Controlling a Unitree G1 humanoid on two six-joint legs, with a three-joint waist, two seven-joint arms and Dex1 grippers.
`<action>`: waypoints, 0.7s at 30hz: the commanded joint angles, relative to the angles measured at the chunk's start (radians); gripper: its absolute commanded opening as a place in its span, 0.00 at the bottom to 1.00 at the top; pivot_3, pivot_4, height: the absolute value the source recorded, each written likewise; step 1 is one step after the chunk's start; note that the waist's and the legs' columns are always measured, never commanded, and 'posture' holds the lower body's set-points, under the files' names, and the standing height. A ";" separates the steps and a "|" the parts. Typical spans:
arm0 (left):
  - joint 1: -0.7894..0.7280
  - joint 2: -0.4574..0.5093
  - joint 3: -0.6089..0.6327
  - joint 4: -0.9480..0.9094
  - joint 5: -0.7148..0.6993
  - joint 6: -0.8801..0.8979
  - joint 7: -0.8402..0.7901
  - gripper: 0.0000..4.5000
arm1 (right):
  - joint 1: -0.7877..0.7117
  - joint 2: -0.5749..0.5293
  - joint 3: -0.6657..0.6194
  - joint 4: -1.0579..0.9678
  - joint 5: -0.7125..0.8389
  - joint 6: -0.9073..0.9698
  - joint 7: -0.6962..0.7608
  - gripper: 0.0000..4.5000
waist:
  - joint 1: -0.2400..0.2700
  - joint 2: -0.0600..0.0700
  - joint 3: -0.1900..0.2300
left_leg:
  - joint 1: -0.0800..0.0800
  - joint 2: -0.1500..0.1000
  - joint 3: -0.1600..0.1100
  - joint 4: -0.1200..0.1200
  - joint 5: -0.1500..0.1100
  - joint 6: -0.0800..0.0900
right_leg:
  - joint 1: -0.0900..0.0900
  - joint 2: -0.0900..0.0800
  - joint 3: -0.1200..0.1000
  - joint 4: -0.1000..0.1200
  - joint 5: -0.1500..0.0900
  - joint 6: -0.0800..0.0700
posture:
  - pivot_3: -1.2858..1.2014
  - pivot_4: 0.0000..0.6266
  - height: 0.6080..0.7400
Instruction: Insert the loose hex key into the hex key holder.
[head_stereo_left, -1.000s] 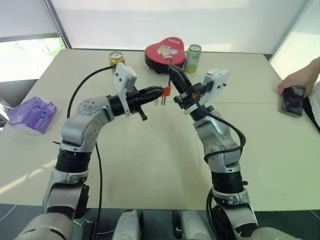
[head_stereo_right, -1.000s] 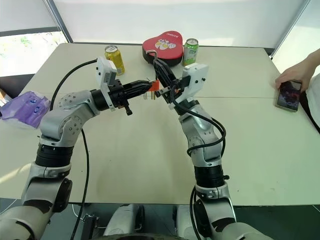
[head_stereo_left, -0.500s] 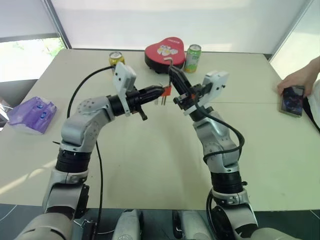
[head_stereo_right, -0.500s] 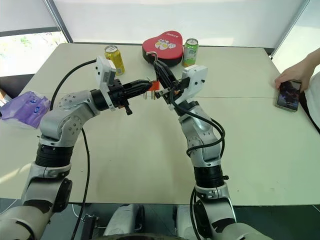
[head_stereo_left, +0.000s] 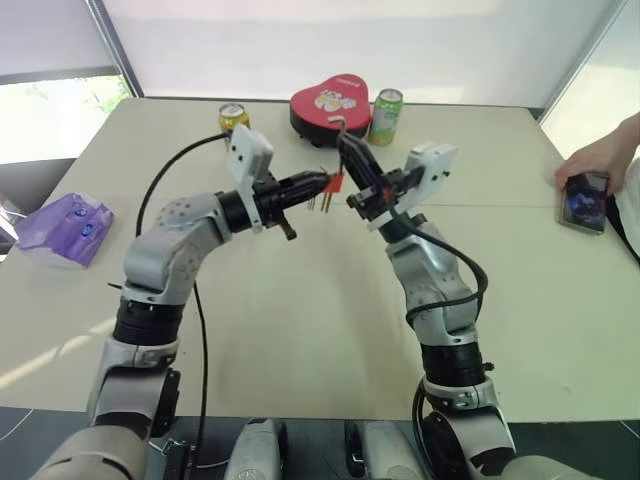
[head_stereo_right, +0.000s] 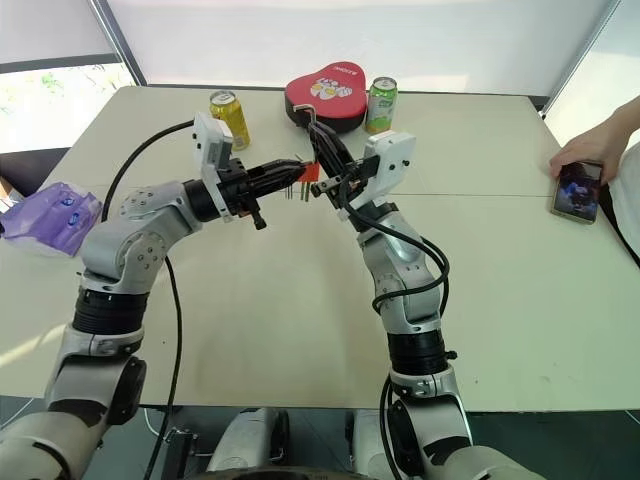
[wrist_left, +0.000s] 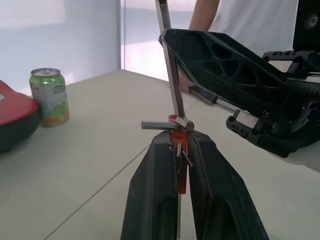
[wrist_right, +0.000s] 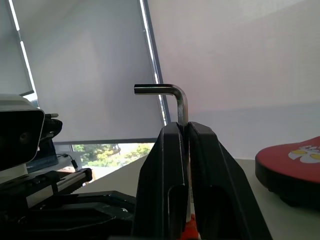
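Nearest me, both arms are raised above the bare beige worktop (head_stereo_left: 300, 330), their tips meeting over its middle. My left gripper (head_stereo_left: 325, 184) is clamped on the hex key holder (head_stereo_left: 336, 181), the small orange-red block nipped between its black fingers (wrist_left: 155, 190) with a few short silver keys hanging out below it. My right gripper (head_stereo_left: 343, 142) is clamped on the loose hex key (wrist_left: 170, 70), holding the long shank so the bent short end (wrist_right: 159, 90) sticks out above the fingers (wrist_right: 165, 170). In the left wrist view the lower end of that key sits right at the top of the holder, touching it or just beside it; I cannot tell whether it has entered a slot. A purple plastic pack (head_stereo_left: 64, 228) lies near the worktop's left edge. At the right edge a person's hand (head_stereo_left: 598, 158) rests on a phone (head_stereo_left: 586, 202). Farthest back stand a yellow can (head_stereo_left: 233, 117), a red heart-shaped tin (head_stereo_left: 328, 103) and a green can (head_stereo_left: 386, 115), in a row.
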 joint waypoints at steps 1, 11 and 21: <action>-0.028 0.002 0.041 -0.042 -0.026 -0.010 -0.003 0.00 | 0.000 0.006 -0.004 -0.025 0.010 -0.018 -0.003 0.00 | 0.000 0.000 0.000 | 0.000 0.000 0.000 0.000 0.000 0.000 | 0.000 0.000 0.000 0.000 0.000 0.000 | 0.52 0.24 1.00; -0.027 0.006 0.040 -0.050 -0.041 -0.003 -0.002 0.00 | -0.011 0.015 -0.001 -0.021 0.009 -0.021 -0.005 0.00 | 0.000 0.000 0.000 | 0.000 0.000 0.000 0.000 0.000 0.000 | 0.000 0.000 0.000 0.000 0.000 0.000 | 0.52 0.24 1.00; -0.017 -0.013 0.045 -0.042 -0.036 -0.024 0.014 0.00 | -0.035 0.024 0.000 -0.045 0.021 -0.007 -0.020 0.00 | 0.000 0.000 0.000 | 0.000 0.000 0.000 0.000 0.000 0.000 | 0.000 0.000 0.000 0.000 0.000 0.000 | 0.52 0.24 1.00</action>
